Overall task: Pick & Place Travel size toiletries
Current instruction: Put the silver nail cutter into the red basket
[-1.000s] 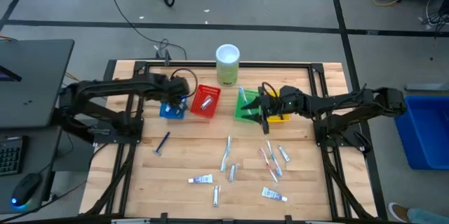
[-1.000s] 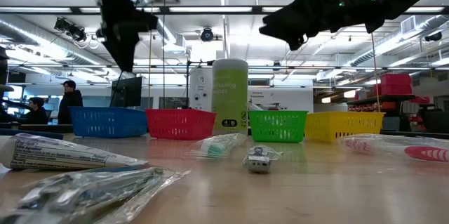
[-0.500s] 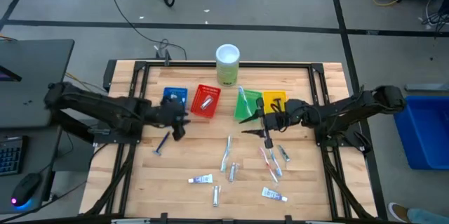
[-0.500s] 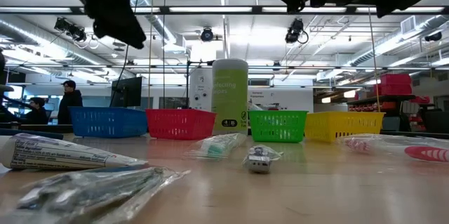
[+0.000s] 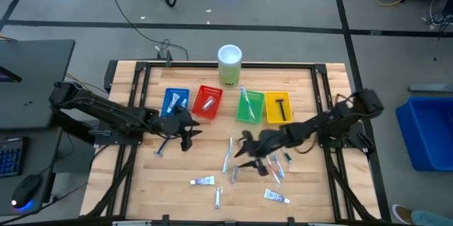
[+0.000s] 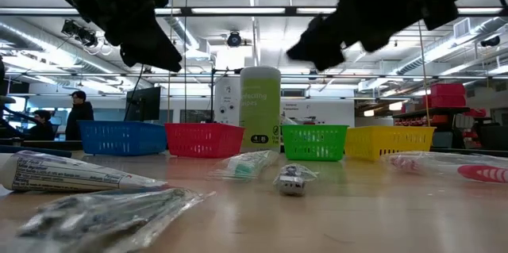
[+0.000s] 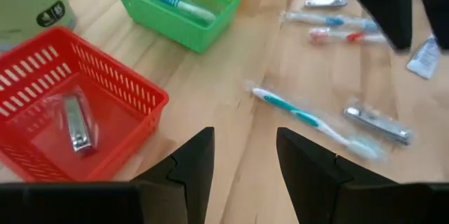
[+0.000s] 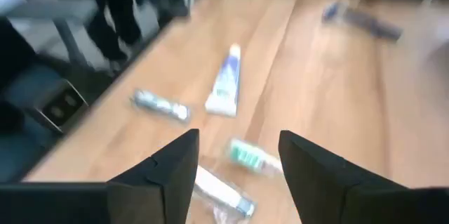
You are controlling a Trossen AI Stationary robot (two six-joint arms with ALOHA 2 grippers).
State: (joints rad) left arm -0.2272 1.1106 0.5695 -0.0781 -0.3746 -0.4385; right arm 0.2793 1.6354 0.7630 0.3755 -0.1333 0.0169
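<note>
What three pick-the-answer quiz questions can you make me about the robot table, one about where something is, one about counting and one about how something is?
1. Where is the nail clipper?
A. red basket
B. yellow basket
C. on the floor

2. How many coloured baskets stand in the row?
A. two
B. four
C. six

3. How is the left tool?
A. open and empty
B. shut on a toothbrush
C. shut on a tube

Answers:
1 A: it lies in the red basket.
2 B: blue, red, green, yellow.
3 A: its fingers stand apart with bare wood between.
</note>
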